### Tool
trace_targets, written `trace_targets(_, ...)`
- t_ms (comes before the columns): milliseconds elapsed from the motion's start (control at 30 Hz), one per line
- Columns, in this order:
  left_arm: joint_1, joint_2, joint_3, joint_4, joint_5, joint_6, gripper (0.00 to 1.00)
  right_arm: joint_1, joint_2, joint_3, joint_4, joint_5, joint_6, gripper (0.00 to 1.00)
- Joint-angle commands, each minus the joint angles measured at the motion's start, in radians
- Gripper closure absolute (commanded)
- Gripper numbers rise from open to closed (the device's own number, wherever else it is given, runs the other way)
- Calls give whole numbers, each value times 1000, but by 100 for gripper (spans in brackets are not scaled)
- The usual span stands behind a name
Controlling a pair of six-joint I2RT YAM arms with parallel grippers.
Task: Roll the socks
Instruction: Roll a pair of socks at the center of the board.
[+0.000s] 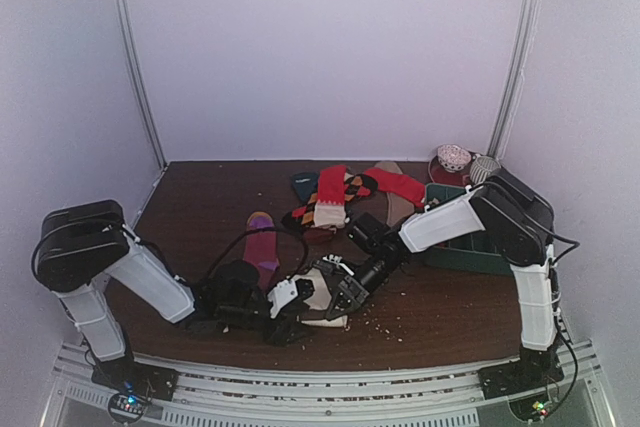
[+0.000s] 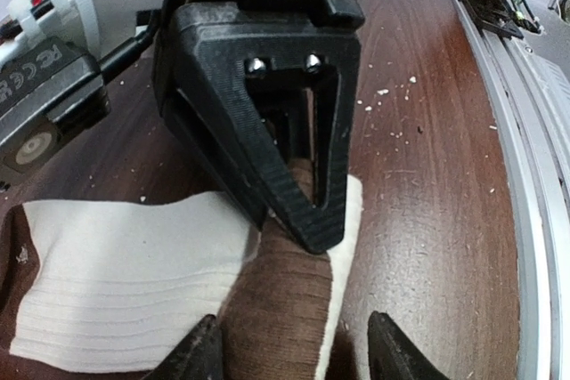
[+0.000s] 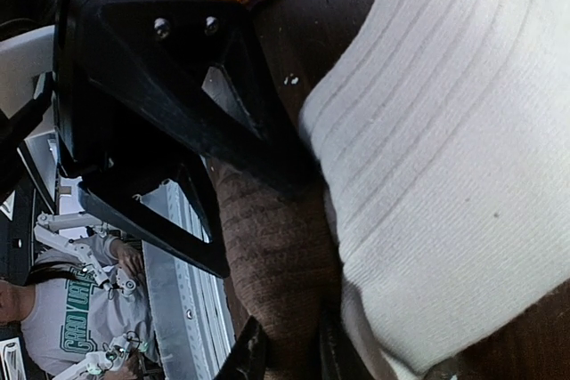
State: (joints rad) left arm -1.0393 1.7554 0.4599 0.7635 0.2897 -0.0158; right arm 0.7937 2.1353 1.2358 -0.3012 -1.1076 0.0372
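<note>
A brown sock with a white ribbed cuff (image 1: 322, 303) lies near the table's front edge, between both grippers. In the left wrist view the brown part (image 2: 285, 309) lies over the white cuff (image 2: 116, 282). My left gripper (image 2: 294, 349) is open, its fingertips (image 2: 200, 349) straddling the brown part without closing. My right gripper (image 3: 289, 358) is shut on the brown part (image 3: 276, 255) beside the white cuff (image 3: 445, 175). In the top view the left gripper (image 1: 298, 294) and the right gripper (image 1: 338, 294) meet at the sock.
A pile of red, argyle and dark socks (image 1: 340, 192) lies at the back centre. A purple-pink sock (image 1: 262, 242) lies to the left of it. A green bin (image 1: 465, 245) stands at the right, with two rolled sock balls (image 1: 455, 157) behind it. The metal rail (image 2: 525, 175) runs along the front edge.
</note>
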Motion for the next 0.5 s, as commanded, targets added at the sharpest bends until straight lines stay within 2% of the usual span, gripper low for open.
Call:
trace_targets(0, -7, 26, 30, 65, 15, 0, 51, 11, 91, -48, -138, 165, 6, 82)
trace_targets(100, -7, 45, 31, 69, 18, -8, 65, 10, 90, -47, -140, 168, 3, 81)
trace_targets(300, -7, 67, 29, 64, 61, -36, 100, 11, 91, -44, -137, 170, 1, 81)
trace_targets(400, -7, 69, 23, 39, 57, -70, 100, 11, 67, -48, -112, 166, -7, 81)
trace_targets(467, -7, 67, 27, -15, 39, -112, 100, 13, 18, -58, -81, 182, -12, 74)
